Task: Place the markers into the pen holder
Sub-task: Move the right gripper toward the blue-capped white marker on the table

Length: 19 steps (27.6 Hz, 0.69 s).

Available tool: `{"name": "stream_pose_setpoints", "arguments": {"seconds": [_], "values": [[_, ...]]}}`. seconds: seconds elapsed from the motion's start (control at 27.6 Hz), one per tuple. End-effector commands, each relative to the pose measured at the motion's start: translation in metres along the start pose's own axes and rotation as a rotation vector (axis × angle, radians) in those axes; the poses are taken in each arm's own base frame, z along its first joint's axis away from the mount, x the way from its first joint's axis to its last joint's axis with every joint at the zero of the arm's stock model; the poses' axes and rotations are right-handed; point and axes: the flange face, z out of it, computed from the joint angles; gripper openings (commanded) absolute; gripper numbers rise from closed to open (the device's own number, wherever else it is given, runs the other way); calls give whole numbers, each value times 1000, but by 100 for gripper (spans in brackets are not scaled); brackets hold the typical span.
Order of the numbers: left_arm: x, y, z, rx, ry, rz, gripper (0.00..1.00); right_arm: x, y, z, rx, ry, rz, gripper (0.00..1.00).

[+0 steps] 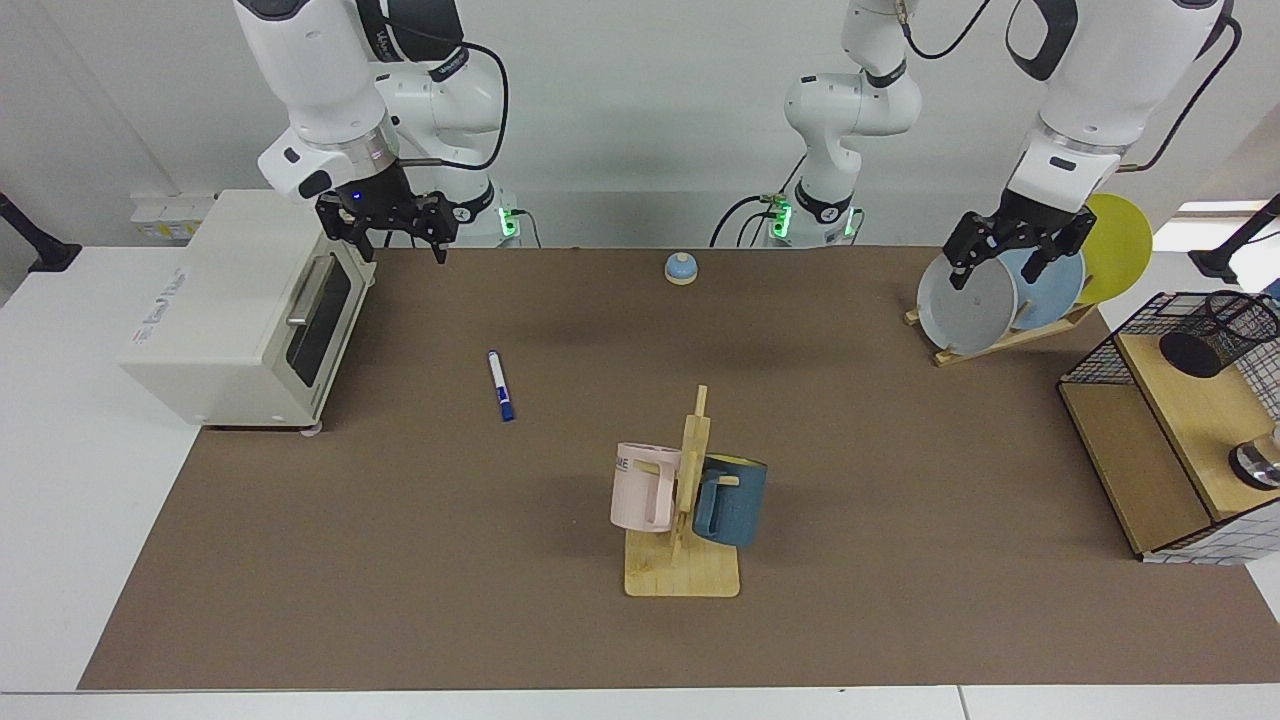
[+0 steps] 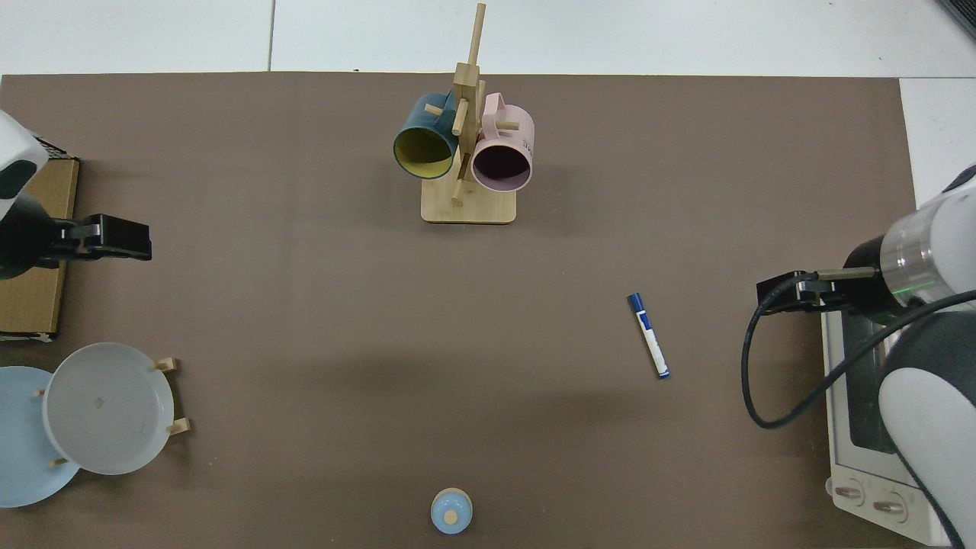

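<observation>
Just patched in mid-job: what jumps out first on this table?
The marker lies alone on the brown mat, nearer the right gripper, which hangs open beside the toaster oven. At mid-table a wooden mug tree carries a pink mug and a blue mug. The pen holder sits in the wire shelf at the far side, near the open left gripper by the plate rack.

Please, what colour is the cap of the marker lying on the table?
The cap of the marker is dark blue, on a white barrel; the top view shows it best.
</observation>
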Motion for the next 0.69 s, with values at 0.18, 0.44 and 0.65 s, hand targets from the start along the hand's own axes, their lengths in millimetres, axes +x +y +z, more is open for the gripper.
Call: {"name": "stream_pose_setpoints", "arguments": {"seconds": [0.18,0.44,0.65], "values": [[-1,-11,-4,2,-3,-18,100,-1,0,7,-4,42,-34,100],[-23,-25,3,-32,-42,-55,100,5,-6,41,9,30,-39,100],[-32,-22,25,-33,-82,-31,100,3,-36,83,17,24,-95,100]]}}
